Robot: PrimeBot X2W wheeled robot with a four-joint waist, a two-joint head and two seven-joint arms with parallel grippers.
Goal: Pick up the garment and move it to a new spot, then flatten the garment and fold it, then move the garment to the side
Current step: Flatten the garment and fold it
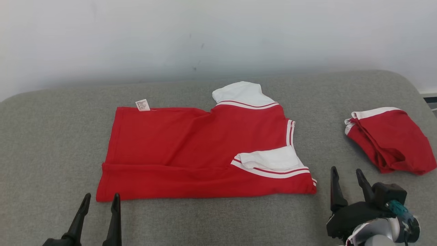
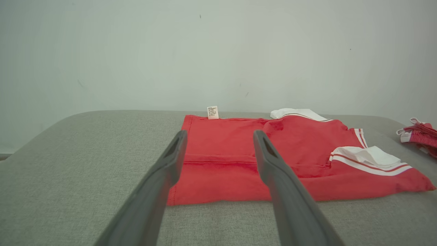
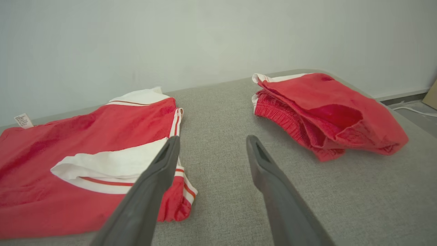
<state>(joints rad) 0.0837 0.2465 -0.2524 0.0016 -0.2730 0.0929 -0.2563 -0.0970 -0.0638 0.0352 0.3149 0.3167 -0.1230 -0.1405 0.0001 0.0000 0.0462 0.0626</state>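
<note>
On the head view, you've got the red garment [image 1: 191, 150] lying flat mid-worktop [image 1: 51, 136], partly folded: near long edge turned up over the body, 1 white sleeve [image 1: 273, 159] laid across the red at the right end. A white label [image 1: 142, 105] sticks out at the far left corner. A 2nd red bundle [image 1: 389, 136] sits well apart, towards your right edge. The left claw [image 1: 102, 195] is released and empty, just short of the garment's near-left corner. The right claw [image 1: 346, 169] is released and empty, over bare fabric between the garment's right end and the bundle.

Left wrist view: the left claw [image 2: 220, 134] has its 2 fingers spread wide with nothing between them, aimed at the garment's [image 2: 218, 181] left half. Contact with the cloth: can't tell. You can see the label [image 2: 212, 112] standing upright at the far edge, the white sleeve [image 2: 368, 155] to the right, and the bundle [image 2: 418, 135] at the frame edge.

Right wrist view: the right claw [image 3: 212, 138] is spread, gripping nothing. Its left finger overlaps the garment's [image 3: 68, 143] striped end in frame, and its right finger is over bare worktop. The bundle [image 3: 327, 109] is off to the right, crumpled in layers with a white-trimmed edge. A white cable [image 3: 414, 111] lies on the floor beyond.
</note>
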